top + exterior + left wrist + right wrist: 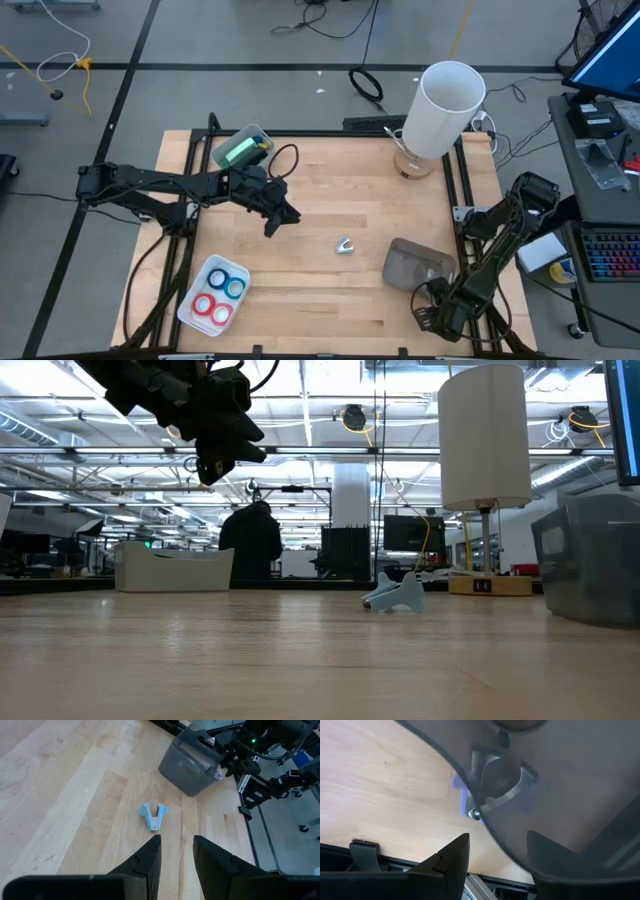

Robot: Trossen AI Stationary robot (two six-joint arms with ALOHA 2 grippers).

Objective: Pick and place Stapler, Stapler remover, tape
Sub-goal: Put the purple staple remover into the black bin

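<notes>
Stapler remover (344,246): pale blue, lying on the desk (360,190) near its middle, untouched. Left gripper (272,224): raised above the desk beside the remover, jaws narrowly parted, empty. Tape (216,295): four rolls (two red, two blue) in a white tray (190,300) near the desk's front left corner. Right gripper (495,860): parted, at a grey container (415,266).

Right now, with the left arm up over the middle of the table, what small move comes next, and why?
Probably keep the left hand still and close the right hand at the grey bin. The left wrist view shows the left fingers open with the remover just ahead of them, and the low view shows the hand well above the table, so nothing is gripped yet. The right hand is moving at the grey bin.
</notes>
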